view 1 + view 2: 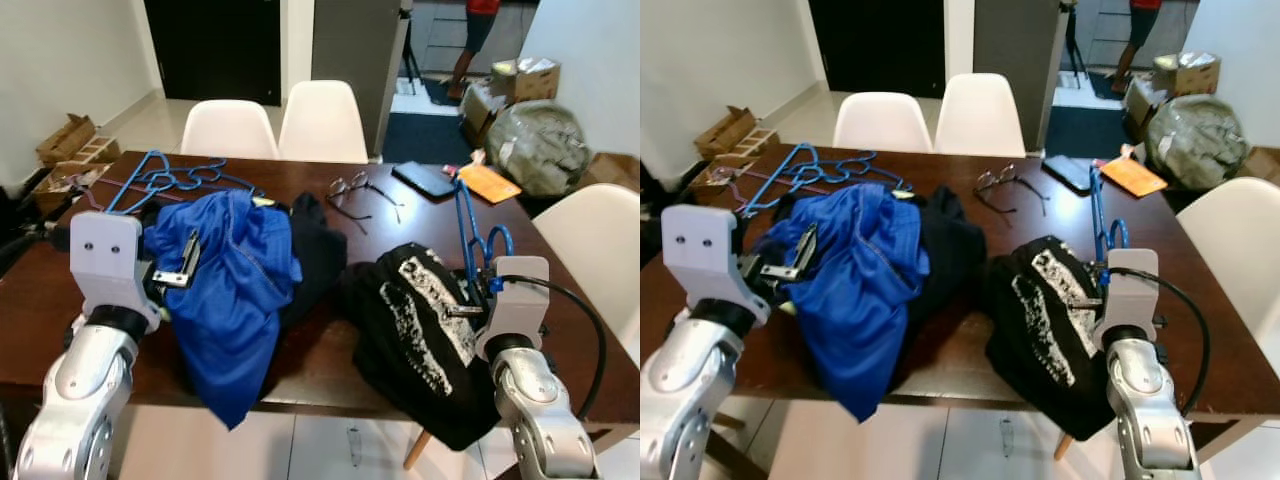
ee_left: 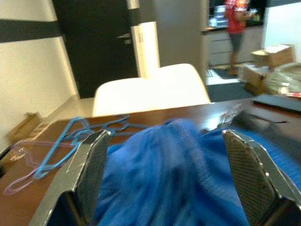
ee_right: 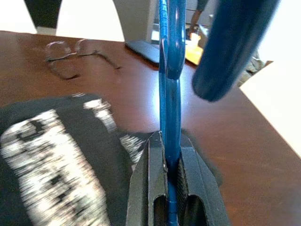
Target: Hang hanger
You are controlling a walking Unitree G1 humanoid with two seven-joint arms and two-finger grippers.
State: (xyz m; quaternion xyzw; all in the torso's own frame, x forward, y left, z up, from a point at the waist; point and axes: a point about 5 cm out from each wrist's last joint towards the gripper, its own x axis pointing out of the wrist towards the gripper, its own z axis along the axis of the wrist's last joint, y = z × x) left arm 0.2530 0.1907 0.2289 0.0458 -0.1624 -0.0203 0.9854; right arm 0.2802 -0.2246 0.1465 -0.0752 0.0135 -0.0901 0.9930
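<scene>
At the lower right of the frame the right gripper (image 3: 170, 186) has its fingers clamped on a blue hanger (image 1: 468, 235), which stands upright beside the black printed shirt (image 1: 425, 320). At left, the left gripper (image 2: 167, 174) is spread wide above a blue garment (image 1: 235, 290) on the wooden table (image 1: 330, 185).
</scene>
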